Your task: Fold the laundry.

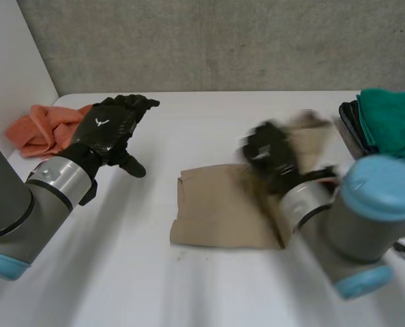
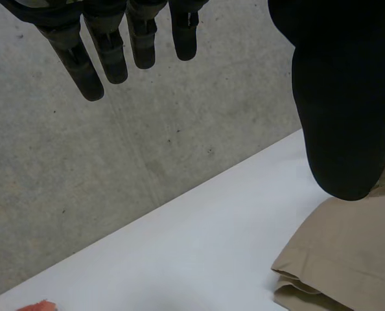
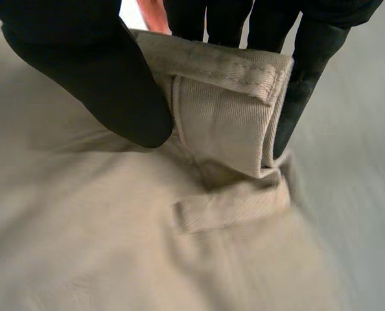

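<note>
1. The tan twill garment (image 1: 216, 214) lies partly folded around the middle of the white counter (image 1: 189, 293). In the head view its long axis runs roughly from 8 to 2 o'clock.
2. The right robot hand (image 1: 271, 155) is on the garment's 2 o'clock end. Its wrist view shows the thumb and fingers (image 3: 309, 61) pinched around a thick stitched band of the fabric, which is held up off the layer below.
3. The left robot hand (image 1: 110, 129) hovers above the counter with fingers straight and relaxed, holding nothing. The garment lies at about its 4 o'clock, near but not touching.
4. So the right robot hand is the closer one and already has the grip. The next fold probably carries that 2 o'clock end along the long axis toward 8 o'clock, and the left robot hand looks free to come down and pin the 8 o'clock end.
5. There's plenty of bare counter from 6 to 9 o'clock of the garment. The crumpled orange cloth (image 1: 42, 129) sits at the left robot hand's 9 o'clock, well apart from the garment. The folded teal cloth (image 1: 393, 119) is near the right robot hand's 3 o'clock, so that's the tight side.
</note>
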Controlling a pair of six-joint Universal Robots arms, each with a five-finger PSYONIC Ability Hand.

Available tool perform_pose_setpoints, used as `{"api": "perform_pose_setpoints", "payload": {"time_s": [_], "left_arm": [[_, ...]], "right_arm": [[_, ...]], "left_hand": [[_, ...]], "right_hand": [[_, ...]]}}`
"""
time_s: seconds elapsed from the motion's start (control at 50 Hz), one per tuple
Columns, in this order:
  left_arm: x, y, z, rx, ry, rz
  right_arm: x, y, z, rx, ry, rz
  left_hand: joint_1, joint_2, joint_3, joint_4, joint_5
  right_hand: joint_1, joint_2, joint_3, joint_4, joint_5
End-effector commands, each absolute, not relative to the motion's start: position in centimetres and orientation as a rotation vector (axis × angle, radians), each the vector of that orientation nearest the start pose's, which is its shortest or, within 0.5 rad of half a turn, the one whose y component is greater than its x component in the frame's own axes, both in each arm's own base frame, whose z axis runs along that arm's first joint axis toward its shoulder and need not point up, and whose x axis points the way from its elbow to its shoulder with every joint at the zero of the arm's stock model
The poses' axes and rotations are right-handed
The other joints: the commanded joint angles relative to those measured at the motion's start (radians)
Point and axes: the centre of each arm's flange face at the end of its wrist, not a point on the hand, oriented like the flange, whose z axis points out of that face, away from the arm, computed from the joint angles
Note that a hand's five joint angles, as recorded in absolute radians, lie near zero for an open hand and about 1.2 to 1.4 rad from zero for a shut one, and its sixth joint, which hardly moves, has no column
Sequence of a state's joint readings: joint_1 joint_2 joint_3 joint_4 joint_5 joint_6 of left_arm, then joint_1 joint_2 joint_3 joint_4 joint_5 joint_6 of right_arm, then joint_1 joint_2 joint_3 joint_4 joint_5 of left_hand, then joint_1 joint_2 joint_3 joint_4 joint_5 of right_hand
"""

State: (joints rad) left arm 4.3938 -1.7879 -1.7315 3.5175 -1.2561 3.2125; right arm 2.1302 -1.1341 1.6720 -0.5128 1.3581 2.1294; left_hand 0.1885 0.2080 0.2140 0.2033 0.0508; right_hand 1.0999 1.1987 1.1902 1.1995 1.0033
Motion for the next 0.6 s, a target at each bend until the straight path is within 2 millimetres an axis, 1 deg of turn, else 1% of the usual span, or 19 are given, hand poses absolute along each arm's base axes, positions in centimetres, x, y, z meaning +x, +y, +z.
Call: {"api": "perform_pose_setpoints", "payload": {"time_s": [0.02, 0.04, 0.06, 0.08, 0.1, 0.16, 0.18, 0.24, 0.26, 0.32, 0.34, 0.4, 0.42, 0.44, 0.46, 0.5, 0.52, 0.54, 0.6], "left_arm": [[-25.9, -26.8, 22.1, 0.894, 2.426, -2.416], [-25.9, -26.7, 22.2, 0.896, 2.428, -2.412], [-26.0, -26.7, 22.2, 0.902, 2.431, -2.408], [-26.1, -26.6, 22.2, 0.906, 2.437, -2.4], [-26.2, -26.6, 22.4, 0.912, 2.432, -2.402], [-26.7, -26.6, 23.2, 0.92, 2.416, -2.413], [-26.9, -26.7, 23.4, 0.92, 2.414, -2.415], [-27.7, -26.5, 24.5, 0.928, 2.401, -2.427], [-27.9, -26.5, 24.8, 0.93, 2.395, -2.433], [-29.0, -26.5, 25.4, 0.943, 2.393, -2.44], [-29.3, -26.4, 25.5, 0.95, 2.399, -2.435], [-31.1, -25.1, 25.7, 1.023, 2.426, -2.421], [-31.6, -24.8, 25.6, 1.045, 2.434, -2.413], [-32.1, -24.4, 25.5, 1.071, 2.441, -2.408], [-33.2, -23.6, 25.2, 1.129, 2.449, -2.395], [-34.2, -22.8, 24.9, 1.189, 2.453, -2.384], [-34.7, -22.4, 24.7, 1.216, 2.453, -2.379], [-35.7, -21.8, 24.0, 1.276, 2.454, -2.356], [-37.1, -20.9, 22.8, 1.353, 2.449, -2.315]], "right_arm": [[36.5, -17.2, 13.1, -2.022, 1.134, -1.924], [36.6, -17.4, 13.4, -2.035, 1.147, -1.923], [36.6, -17.5, 13.7, -2.041, 1.175, -1.918], [36.5, -17.8, 14.1, -2.032, 1.211, -1.918], [36.4, -18.4, 15.0, -1.973, 1.298, -1.928], [36.1, -19.5, 17.3, -1.745, 1.414, -1.95], [35.5, -20.4, 19.8, -1.528, 1.477, -1.955], [34.2, -21.8, 23.1, -1.212, 1.542, -1.932], [33.4, -22.9, 23.6, -1.041, 1.599, -1.88], [32.5, -24.2, 24.3, -0.867, 1.647, -1.826], [31.7, -25.2, 24.2, -0.816, 1.699, -1.819], [30.5, -26.4, 23.8, -0.795, 1.801, -1.813], [30.0, -27.2, 23.2, -0.786, 1.874, -1.792], [29.7, -27.7, 23.0, -0.775, 1.91, -1.782], [29.4, -28.1, 22.7, -0.766, 1.948, -1.771], [28.4, -29.0, 22.2, -0.72, 2.054, -1.725], [28.1, -29.4, 22.0, -0.701, 2.085, -1.709], [27.8, -29.6, 21.7, -0.685, 2.111, -1.692], [27.3, -30.3, 21.1, -0.639, 2.158, -1.642]], "left_hand": [[-0.014, -0.033, -0.039, -0.029, -0.051], [-0.014, -0.033, -0.039, -0.029, -0.051], [-0.014, -0.033, -0.039, -0.029, -0.051], [-0.014, -0.033, -0.039, -0.029, -0.051], [-0.014, -0.033, -0.039, -0.029, -0.051], [-0.014, -0.033, -0.039, -0.029, -0.051], [-0.014, -0.033, -0.039, -0.029, -0.051], [-0.014, -0.033, -0.039, -0.029, -0.051], [-0.014, -0.033, -0.039, -0.029, -0.051], [-0.014, -0.033, -0.039, -0.029, -0.051], [-0.014, -0.033, -0.039, -0.029, -0.051], [-0.014, -0.033, -0.039, -0.029, -0.051], [-0.014, -0.033, -0.039, -0.029, -0.051], [-0.014, -0.033, -0.039, -0.029, -0.051], [-0.014, -0.033, -0.039, -0.029, -0.051], [-0.014, -0.033, -0.039, -0.029, -0.051], [-0.014, -0.033, -0.039, -0.029, -0.051], [-0.014, -0.033, -0.039, -0.029, -0.051], [-0.014, -0.033, -0.039, -0.029, -0.051]], "right_hand": [[-0.294, -0.393, -0.384, -0.394, -0.372], [-0.707, -0.806, -0.797, -0.806, -0.785], [-0.925, -1.024, -1.016, -1.025, -1.003], [-0.925, -1.024, -1.016, -1.025, -1.003], [-0.925, -1.024, -1.016, -1.025, -1.003], [-0.925, -1.024, -1.016, -1.025, -1.003], [-0.925, -1.024, -1.016, -1.025, -1.003], [-0.925, -1.024, -1.016, -1.025, -1.003], [-0.925, -1.024, -1.016, -1.025, -1.003], [-0.925, -1.024, -1.016, -1.025, -1.003], [-0.925, -1.024, -1.016, -1.025, -1.003], [-0.925, -1.024, -1.016, -1.025, -1.003], [-0.925, -1.024, -1.016, -1.025, -1.003], [-0.925, -1.024, -1.016, -1.025, -1.003], [-0.925, -1.024, -1.016, -1.025, -1.003], [-0.925, -1.024, -1.016, -1.025, -1.003], [-0.925, -1.024, -1.016, -1.025, -1.003], [-0.925, -1.024, -1.016, -1.025, -1.003], [-0.925, -1.024, -1.016, -1.025, -1.003]]}}
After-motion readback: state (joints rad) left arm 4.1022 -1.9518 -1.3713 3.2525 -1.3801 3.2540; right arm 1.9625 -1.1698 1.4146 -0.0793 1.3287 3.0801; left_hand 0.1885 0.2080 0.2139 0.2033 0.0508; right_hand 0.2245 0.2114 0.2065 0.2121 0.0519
